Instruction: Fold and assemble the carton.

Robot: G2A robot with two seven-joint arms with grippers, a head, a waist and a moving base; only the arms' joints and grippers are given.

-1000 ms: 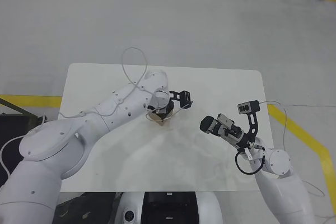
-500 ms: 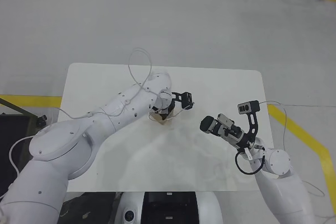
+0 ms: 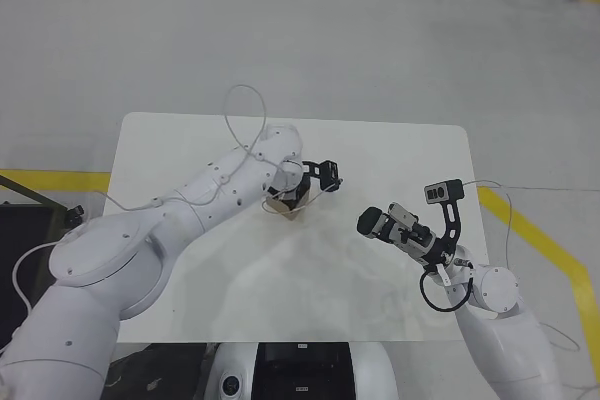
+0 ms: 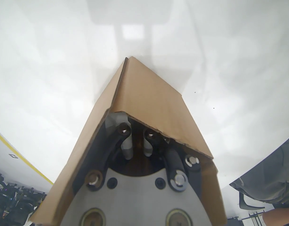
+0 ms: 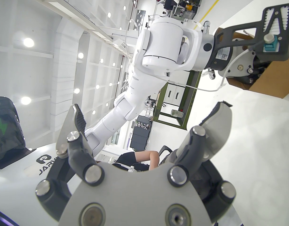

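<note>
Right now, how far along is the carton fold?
Early. Done: the carton is opened into a box shape, resting on the table. In hand: the left claw is inside it, seemingly pinched on a panel. Left: the end around that claw is open, so closing looks outstanding; the right claw hangs open, apart from it.

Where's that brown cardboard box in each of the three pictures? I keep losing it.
Top view: the carton sits near the middle of the white table, under the left arm's wrist.
Left wrist view: close up, its brown walls around the left gripper.
Right wrist view: farther off on the table, around the other arm's wrist.
Shared landmark: the white table under it.
</note>
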